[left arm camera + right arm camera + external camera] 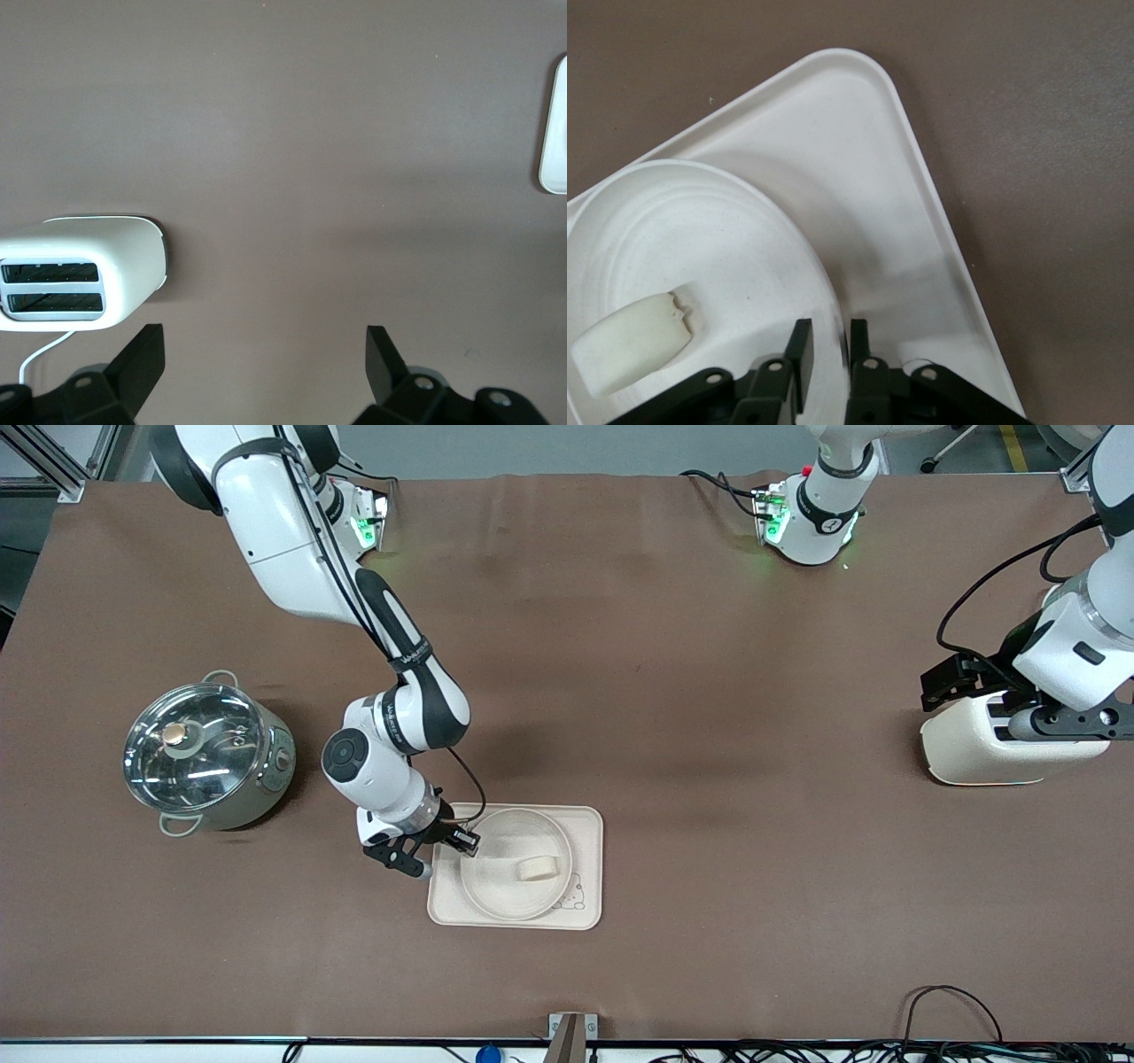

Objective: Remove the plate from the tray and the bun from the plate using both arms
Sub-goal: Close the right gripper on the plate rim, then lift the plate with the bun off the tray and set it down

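Tray [588,868] holds plate [496,890], bun [539,867] inside; right gripper [443,849] closes on plate rim (lidded pot [205,753] apart); left gripper [961,691] spread wide over toaster [974,755].

This is a robotics lab set up as a mock kitchen. A long table under a plain brown cloth [620,646] carries the green-lit bases of two white jointed arms, with aluminium framing, loose black cables and an office chair's castors around its edges. A steel pot with a glass lid [205,749], a white two-slot toaster [992,748] under the left gripper [264,354], and a cream cartoon-printed tray [586,850] serve as props.
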Robot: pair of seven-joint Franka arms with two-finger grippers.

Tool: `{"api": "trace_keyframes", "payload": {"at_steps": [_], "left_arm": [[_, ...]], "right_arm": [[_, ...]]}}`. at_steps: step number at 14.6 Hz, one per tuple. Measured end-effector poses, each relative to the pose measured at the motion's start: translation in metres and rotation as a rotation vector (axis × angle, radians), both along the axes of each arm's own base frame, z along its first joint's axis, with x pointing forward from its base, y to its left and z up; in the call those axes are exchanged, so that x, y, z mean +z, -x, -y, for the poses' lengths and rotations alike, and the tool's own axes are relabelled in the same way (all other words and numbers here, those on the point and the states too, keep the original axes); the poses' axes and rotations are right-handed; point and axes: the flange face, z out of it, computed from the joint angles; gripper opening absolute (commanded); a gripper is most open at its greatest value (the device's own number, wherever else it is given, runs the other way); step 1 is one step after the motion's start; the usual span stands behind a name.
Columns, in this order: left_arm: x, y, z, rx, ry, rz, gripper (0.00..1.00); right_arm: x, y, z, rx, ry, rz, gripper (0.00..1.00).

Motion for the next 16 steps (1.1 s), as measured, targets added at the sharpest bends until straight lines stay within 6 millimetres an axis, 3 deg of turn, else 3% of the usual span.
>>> {"api": "trace_keyframes", "payload": {"at_steps": [4, 9, 16], "left_arm": [[0.0, 0.001, 0.004, -0.008, 0.0, 0.0, 1.0], [0.0, 0.0, 0.008, -0.014, 0.002, 0.006, 1.0], [-0.001, -0.002, 0.002, -0.005, 0.003, 0.008, 1.0]], "right_arm": [[-0.001, -0.002, 0.004, 0.056, 0.015, 0.016, 0.01], [0.001, -0.005, 0.009, 0.071, 0.014, 0.032, 0.0], [0.042, -0.003, -0.013, 0.024, -0.103, 0.045, 0.0]]}}
